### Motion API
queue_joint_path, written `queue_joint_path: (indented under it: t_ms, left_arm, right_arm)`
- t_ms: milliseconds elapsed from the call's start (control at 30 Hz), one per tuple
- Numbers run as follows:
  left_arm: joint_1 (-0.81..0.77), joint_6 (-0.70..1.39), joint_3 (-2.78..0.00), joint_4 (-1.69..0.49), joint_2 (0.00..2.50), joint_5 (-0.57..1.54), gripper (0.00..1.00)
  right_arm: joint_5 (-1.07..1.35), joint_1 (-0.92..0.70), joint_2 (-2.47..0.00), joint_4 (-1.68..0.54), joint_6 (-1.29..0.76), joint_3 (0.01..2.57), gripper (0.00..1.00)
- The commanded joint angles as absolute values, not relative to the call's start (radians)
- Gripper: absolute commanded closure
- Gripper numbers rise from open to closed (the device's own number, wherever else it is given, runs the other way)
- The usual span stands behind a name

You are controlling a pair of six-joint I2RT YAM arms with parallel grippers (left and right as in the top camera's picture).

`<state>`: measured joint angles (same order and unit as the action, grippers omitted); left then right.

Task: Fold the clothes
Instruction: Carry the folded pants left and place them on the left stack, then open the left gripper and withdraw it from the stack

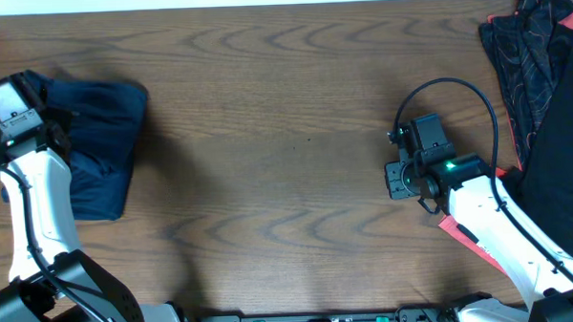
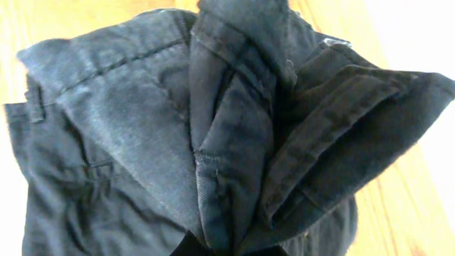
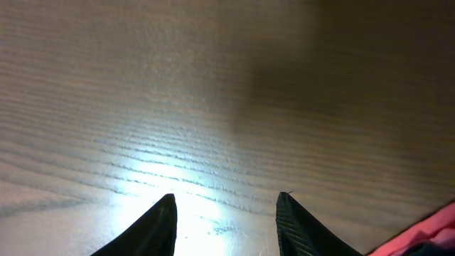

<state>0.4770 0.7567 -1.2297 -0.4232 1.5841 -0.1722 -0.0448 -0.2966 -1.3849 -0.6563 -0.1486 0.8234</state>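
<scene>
A dark blue folded garment (image 1: 99,139) lies at the table's left edge. My left gripper (image 1: 38,110) is at its left end. In the left wrist view the gripper (image 2: 227,249) is shut on a bunched fold of the garment's waistband (image 2: 227,156), which fills the view. My right gripper (image 1: 395,179) hovers over bare wood right of centre. In the right wrist view it (image 3: 224,198) is open and empty.
A heap of black and red clothes (image 1: 542,76) lies at the right edge of the table, under and beside my right arm. A red edge of it shows in the right wrist view (image 3: 434,224). The wooden table (image 1: 285,132) lies between the two arms.
</scene>
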Motion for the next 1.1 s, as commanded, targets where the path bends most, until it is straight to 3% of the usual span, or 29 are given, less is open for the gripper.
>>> queue_joint_path:
  t_ms: [0, 367, 567, 700, 1067]
  left_arm:
    - [0.509, 0.765, -1.228, -0.442, 1.570, -0.221, 0.94]
    - [0.565, 0.765, -1.228, -0.540, 1.570, -0.222, 0.94]
    - [0.594, 0.765, -1.228, -0.585, 1.570, -0.222, 0.88]
    - [0.617, 0.765, -1.228, -0.599, 1.570, -0.222, 0.62]
    - [0.678, 0.801, -1.228, -0.654, 1.568, -0.198, 0.34]
  right_arm:
    - [-0.049, -0.289, -1.380, -0.663, -0.141, 0.822, 0.56]
    - [-0.049, -0.289, -1.380, -0.662, -0.141, 0.822, 0.56]
    - [-0.049, -0.289, -1.380, -0.667, -0.141, 0.822, 0.56]
    - [-0.049, -0.289, -1.380, -0.667, -0.141, 0.822, 0.56]
    - [-0.056, -0.287, -1.380, -0.672, -0.141, 0.822, 0.56]
